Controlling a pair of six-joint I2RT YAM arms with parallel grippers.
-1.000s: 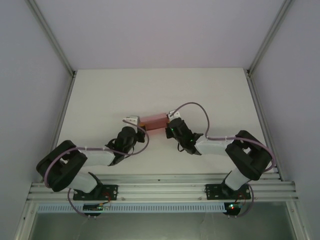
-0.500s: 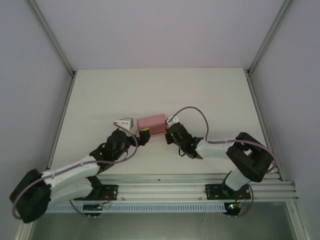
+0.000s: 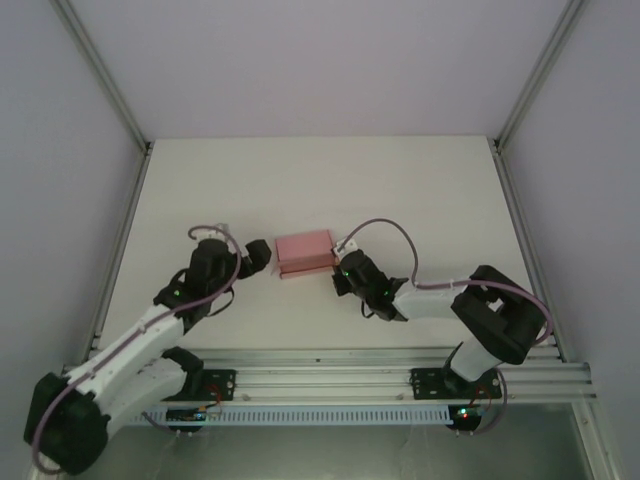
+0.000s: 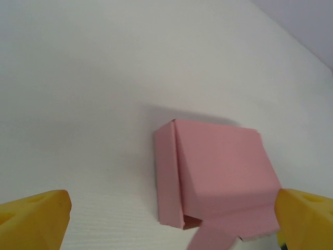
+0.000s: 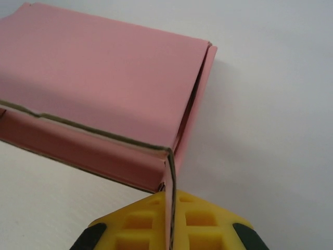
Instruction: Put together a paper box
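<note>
The salmon-pink paper box (image 3: pixel 305 253) lies folded on the white table (image 3: pixel 420 190), near its middle. In the left wrist view the paper box (image 4: pixel 221 169) has one loose flap hanging out at its near end. My left gripper (image 3: pixel 257 254) is open just left of the box, its yellow fingertips (image 4: pixel 32 219) spread wide and touching nothing. My right gripper (image 3: pixel 339 270) is at the box's right near corner. There its yellow fingers (image 5: pixel 140 226) are shut on a thin upright side flap of the paper box (image 5: pixel 104 83).
An aluminium rail (image 3: pixel 320 378) carrying both arm bases runs along the near edge. Slanted frame posts (image 3: pixel 100 75) and pale walls close in the table on the left, right and back. Bare table surface lies beyond the box.
My left gripper has drawn back to the left, away from the box, and its arm has swung outward. The right gripper stays shut on the flap; the box has settled slightly lower.
</note>
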